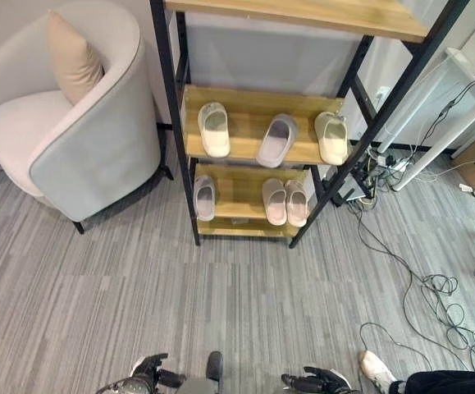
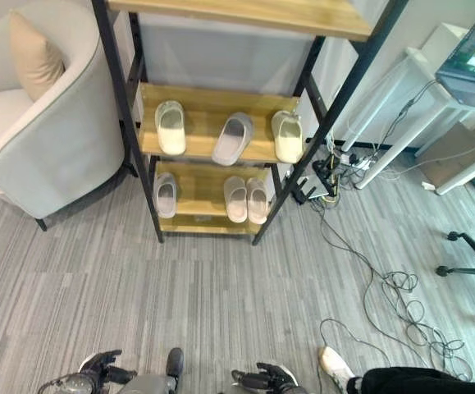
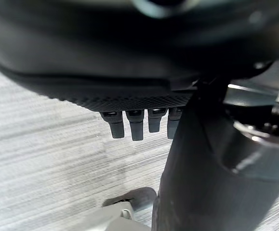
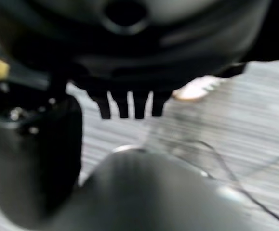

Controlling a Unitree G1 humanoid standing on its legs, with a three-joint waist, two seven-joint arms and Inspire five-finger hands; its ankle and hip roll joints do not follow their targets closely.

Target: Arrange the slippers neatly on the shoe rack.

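Left wrist view showed you the left hand (image 3: 139,122) with its dark fingers (image 3: 136,126) hanging straight in a row over the grey striped floor (image 3: 43,163), holding nothing. Its partner, the right hand (image 4: 129,103), hung the same way in its own wrist camera, fingers (image 4: 140,106) straight and parted, nothing between them, with a person's pale shoe (image 4: 194,89) on the floor just past them. From the head camera you could see both hands low at the near edge, the left hand at the lower left and the right hand toward the lower right, well apart from the rack.

Beyond them stood the black-framed shoe rack with light wooden shelves (image 1: 245,103). On its middle shelf you had three slippers spaced apart: a cream slipper (image 1: 215,129) at the left, a grey-mauve slipper (image 1: 276,139) lying tilted in the middle, and another cream slipper (image 1: 332,137) at the right end. On the bottom shelf, a single pale grey slipper (image 1: 205,197) sat at the left, and a pair of pale pink slippers (image 1: 285,201) lay side by side, touching, to the right.

Left of the rack stood a rounded pale grey armchair (image 1: 98,139) with a beige cushion (image 1: 73,57). To the right, black cables (image 1: 434,295) trailed across the floor beside a white table frame (image 1: 434,107).
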